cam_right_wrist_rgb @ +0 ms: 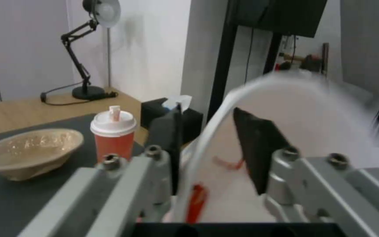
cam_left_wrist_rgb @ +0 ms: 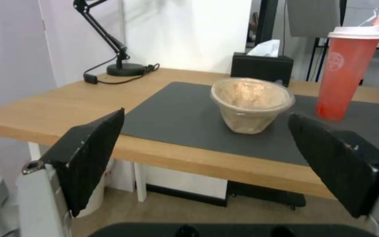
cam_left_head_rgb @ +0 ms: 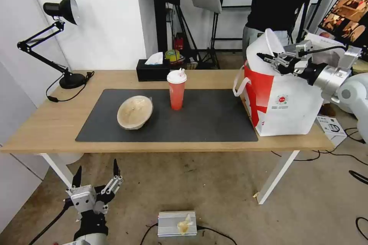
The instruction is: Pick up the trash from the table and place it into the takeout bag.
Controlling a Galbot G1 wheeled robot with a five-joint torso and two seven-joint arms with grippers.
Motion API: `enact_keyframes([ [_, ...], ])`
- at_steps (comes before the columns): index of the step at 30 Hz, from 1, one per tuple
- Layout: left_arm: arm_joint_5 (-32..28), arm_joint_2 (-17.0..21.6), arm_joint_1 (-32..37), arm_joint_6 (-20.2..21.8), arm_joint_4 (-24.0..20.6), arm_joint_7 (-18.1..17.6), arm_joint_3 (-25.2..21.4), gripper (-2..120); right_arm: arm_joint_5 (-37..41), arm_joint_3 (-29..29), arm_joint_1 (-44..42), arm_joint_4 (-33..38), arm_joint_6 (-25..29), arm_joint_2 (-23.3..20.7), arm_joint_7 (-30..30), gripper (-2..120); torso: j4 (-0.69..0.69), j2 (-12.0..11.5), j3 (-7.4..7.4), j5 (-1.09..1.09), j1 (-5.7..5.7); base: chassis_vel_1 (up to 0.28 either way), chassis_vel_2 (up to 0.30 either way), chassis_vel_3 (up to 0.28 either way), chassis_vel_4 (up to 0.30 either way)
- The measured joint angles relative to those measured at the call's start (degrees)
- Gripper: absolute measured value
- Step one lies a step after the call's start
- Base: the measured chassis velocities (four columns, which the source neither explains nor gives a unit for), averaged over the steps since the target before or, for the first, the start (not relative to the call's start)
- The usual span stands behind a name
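The white round bowl [cam_right_wrist_rgb: 312, 131], tilted on its edge with red scraps inside, is at the open top of the takeout bag [cam_left_head_rgb: 291, 111], its rim between the partly open fingers of the right gripper [cam_left_head_rgb: 268, 58]. The takeout bag is stood upright at the right end of the table [cam_left_head_rgb: 46, 126], on the bare wood beside the edge of the dark grey mat [cam_left_head_rgb: 207, 118], with one white loop handle [cam_left_head_rgb: 239, 84] hung toward the mat. The red cup with white lid [cam_left_head_rgb: 176, 89] is seen upright near the middle of the mat, and the beige paper bowl [cam_left_head_rgb: 134, 112] is upright just to the left of it, apart from it. A black tissue box [cam_left_head_rgb: 152, 70] and a black desk lamp [cam_left_head_rgb: 61, 42] are placed on the wood behind the mat. The left gripper [cam_left_head_rgb: 96, 174] is held low in front of the table, below its edge, with its fingers [cam_left_wrist_rgb: 88, 154] spread wide and nothing between them.
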Motion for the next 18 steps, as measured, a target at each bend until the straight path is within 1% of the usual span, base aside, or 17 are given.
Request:
enact_keyframes([
  [3, 0.22, -0.22, -0.07, -0.09, 0.18, -0.01, 0.02, 100, -0.17, -0.11, 0.07, 0.00, 0.17, 0.21, 0.05, 49, 0.00, 0.00, 0.00, 0.00, 0.00, 0.000, 0.000, 0.000, 0.000],
  [4, 0.22, -0.22, -0.07, -0.09, 0.18, -0.01, 0.02, 100, -0.17, -0.11, 0.07, 0.00, 0.17, 0.21, 0.05, 49, 0.00, 0.00, 0.00, 0.00, 0.00, 0.000, 0.000, 0.000, 0.000],
  [7, 0.51, -0.59, -0.13, -0.26, 0.35, -0.02, 0.21, 100, -0.55, -0.13, -0.11, 0.19, 0.23, 0.36, 0.55, 64, 0.00, 0.00, 0.00, 0.00, 0.00, 0.000, 0.000, 0.000, 0.000],
  [8, 0.51, -0.59, -0.13, -0.26, 0.35, -0.02, 0.21, 100, -0.55, -0.13, -0.11, 0.19, 0.23, 0.36, 0.55, 64, 0.00, 0.00, 0.00, 0.00, 0.00, 0.000, 0.000, 0.000, 0.000],
  [12, 0.55, -0.56, -0.02, -0.27, -0.08, -0.04, 0.14, 100, -2.17, -0.60, 0.16, 0.19, 0.01, -0.36, 1.15, 81, 0.00, 0.00, 0.00, 0.00, 0.00, 0.000, 0.000, 0.000, 0.000],
  [13, 0.55, -0.56, -0.02, -0.27, -0.08, -0.04, 0.14, 100, -2.17, -0.60, 0.16, 0.19, 0.01, -0.36, 1.15, 81, 0.00, 0.00, 0.00, 0.00, 0.00, 0.000, 0.000, 0.000, 0.000],
  [16, 0.55, -0.53, 0.02, -0.27, -0.27, -0.05, 0.10, 100, -3.20, -1.03, 0.61, 0.02, -0.06, -0.80, 1.34, 95, 0.00, 0.00, 0.00, 0.00, 0.00, 0.000, 0.000, 0.000, 0.000],
  [17, 0.55, -0.53, 0.02, -0.27, -0.27, -0.05, 0.10, 100, -3.28, -1.07, 0.72, -0.06, -0.09, -0.83, 1.41, 98, 0.00, 0.00, 0.00, 0.00, 0.00, 0.000, 0.000, 0.000, 0.000],
  [18, 0.55, -0.53, 0.02, -0.27, -0.27, -0.05, 0.10, 100, -3.28, -1.07, 0.72, -0.06, -0.09, -0.83, 1.41, 98, 0.00, 0.00, 0.00, 0.00, 0.00, 0.000, 0.000, 0.000, 0.000],
])
